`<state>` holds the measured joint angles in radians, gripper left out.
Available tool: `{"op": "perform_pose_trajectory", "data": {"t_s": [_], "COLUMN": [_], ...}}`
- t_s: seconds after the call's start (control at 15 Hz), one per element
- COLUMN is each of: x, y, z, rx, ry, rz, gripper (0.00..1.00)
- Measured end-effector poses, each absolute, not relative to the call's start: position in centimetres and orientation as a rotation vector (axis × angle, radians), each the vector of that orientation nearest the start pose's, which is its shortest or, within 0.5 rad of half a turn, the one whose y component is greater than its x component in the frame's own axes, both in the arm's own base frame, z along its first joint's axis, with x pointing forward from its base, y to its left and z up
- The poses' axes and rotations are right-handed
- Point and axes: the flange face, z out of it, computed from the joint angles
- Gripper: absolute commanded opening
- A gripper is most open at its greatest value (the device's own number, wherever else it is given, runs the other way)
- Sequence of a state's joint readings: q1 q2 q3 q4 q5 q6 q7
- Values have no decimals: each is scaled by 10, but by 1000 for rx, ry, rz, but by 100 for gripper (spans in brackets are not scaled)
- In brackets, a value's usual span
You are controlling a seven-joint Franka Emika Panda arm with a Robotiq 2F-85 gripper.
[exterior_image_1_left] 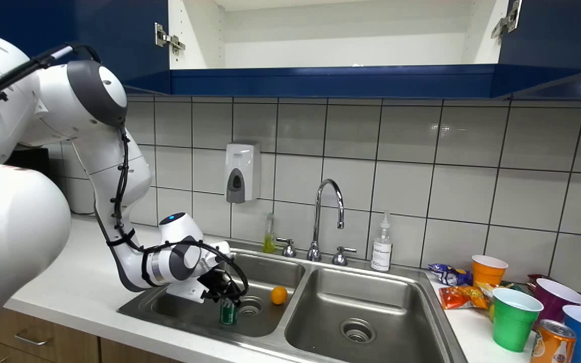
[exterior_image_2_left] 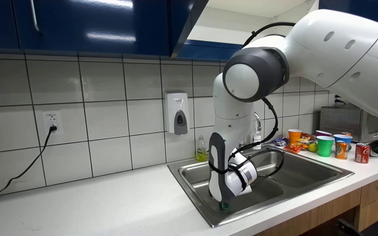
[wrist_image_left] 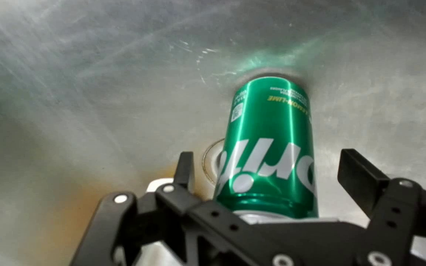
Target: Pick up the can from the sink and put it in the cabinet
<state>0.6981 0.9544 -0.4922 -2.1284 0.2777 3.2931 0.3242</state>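
In the sink (exterior_image_1_left: 294,302), can (wrist_image_left: 270,136) between parted jaws.

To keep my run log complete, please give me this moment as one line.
gripper: open astride can, no grip yet | can: upright in sink | cabinet: open | next: probably close on can, then lift

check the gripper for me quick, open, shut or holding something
Gripper: open, jaws on either side of the green can with a gap showing at each side; holding nothing.
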Motion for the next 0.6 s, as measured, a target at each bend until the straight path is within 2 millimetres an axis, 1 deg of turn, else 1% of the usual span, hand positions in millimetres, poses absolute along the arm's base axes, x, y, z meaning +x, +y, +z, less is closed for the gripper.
{"op": "perform_pose_trajectory", "data": {"t_s": [0.6], "x": [554], "y": [72], "z": [47], "rx": [-3308], "ry": [243], "rz": [-755], "gripper": [100]}}
